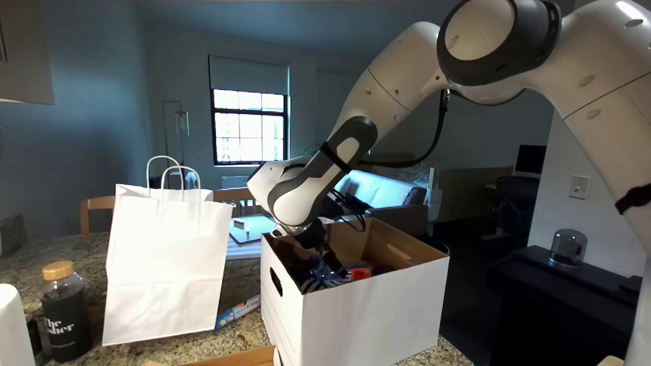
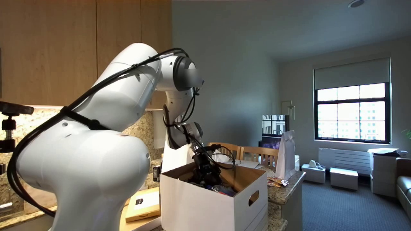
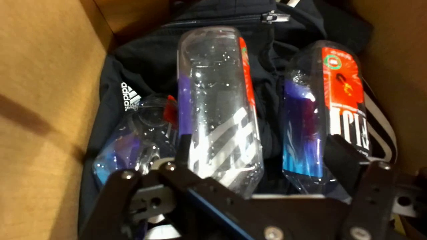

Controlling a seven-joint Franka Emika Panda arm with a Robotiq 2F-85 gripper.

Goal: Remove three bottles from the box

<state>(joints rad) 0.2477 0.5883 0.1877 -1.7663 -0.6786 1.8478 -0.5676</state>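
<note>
The white box [image 1: 376,317], brown inside, stands on the counter with its top open; its inner wall [image 3: 40,140] fills the left of the wrist view. Three clear bottles lie in it: a middle bottle [image 3: 217,96], a right bottle [image 3: 343,80] with a red FIJI label, and a left bottle [image 3: 121,151], partly covered by the gripper. My gripper [image 3: 262,150] reaches down into the box, open. Its left finger [image 3: 183,146] is along the middle bottle's left edge, while the right finger [image 3: 342,160] overlaps the right bottle. Whether either finger touches is unclear.
Dark adidas clothing [image 3: 146,63] lies under the bottles. On the counter, beside the box, are a white paper bag [image 1: 168,269], a printed tube [image 1: 239,310] and a wooden-lidded bottle [image 1: 65,310]. A flat cardboard box [image 2: 143,205] sits near the arm's base.
</note>
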